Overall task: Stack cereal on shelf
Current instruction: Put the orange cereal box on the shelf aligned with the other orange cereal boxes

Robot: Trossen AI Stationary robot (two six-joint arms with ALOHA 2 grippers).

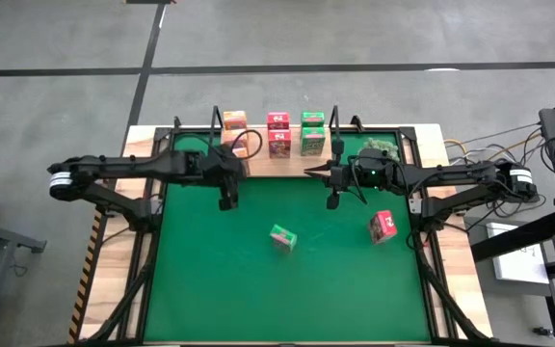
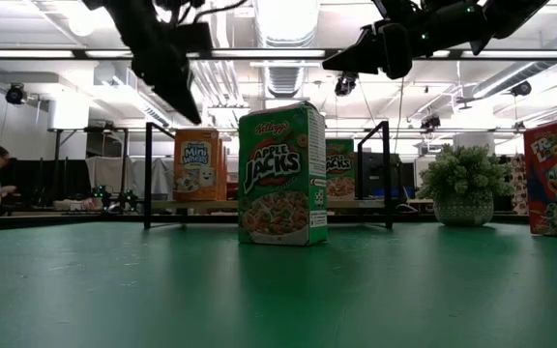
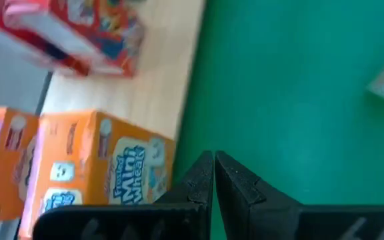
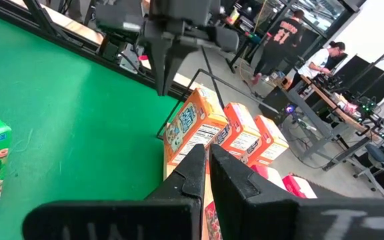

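Note:
A green cereal box [image 2: 281, 174] stands upright on the green mat [image 1: 220, 280], near its middle. A pink cereal box [image 1: 382, 226] stands on the mat to its right. On the shelf [image 3: 159, 93] at the far edge stand orange [image 1: 234, 120], pink [image 1: 278, 132] and green [image 1: 312, 133] boxes. My left gripper [image 1: 227, 200] is shut and empty, slanting down above the mat just in front of the orange box [image 3: 99, 167]. My right gripper [image 1: 311, 173] is shut and empty, held level high above the mat, pointing left.
A fuzzy plant ball [image 1: 379, 149] sits at the back right, under my right arm. Black wire uprights [image 2: 387, 174] rise at the shelf's sides. The near half of the mat is bare. People stand in the room beyond the table [image 4: 285, 40].

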